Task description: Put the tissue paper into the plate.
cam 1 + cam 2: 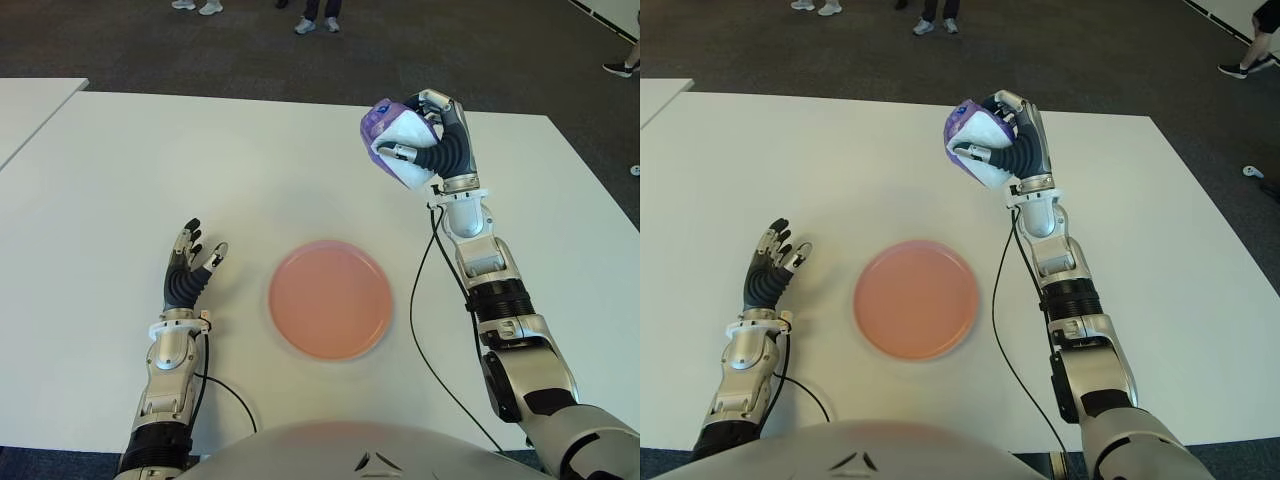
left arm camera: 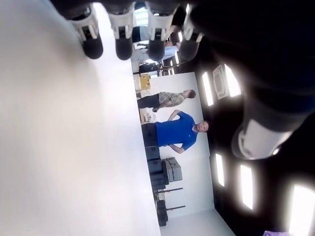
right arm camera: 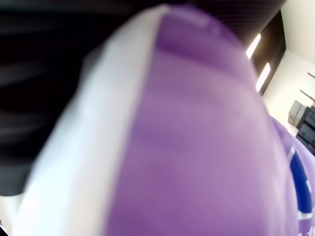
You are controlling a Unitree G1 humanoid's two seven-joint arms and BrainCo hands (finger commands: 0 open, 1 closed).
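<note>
The plate point(image 1: 330, 299) lies on the table point(image 1: 120, 160), between both hands.

Both arms: silver-grey metal shells w/ black joint sections. Right hand point(image 1: 432, 140) has black ribbed palm/fingers, silver knuckle links, white wrist collar; left hand point(image 1: 190, 268) same build, dark fingers w/ pale tips, black pads visible in its wrist view. Thin black cable point(image 1: 425, 330) hangs from right wrist down along forearm; another loops by left forearm. Grey torso cover at bottom, small dark logo.
</note>
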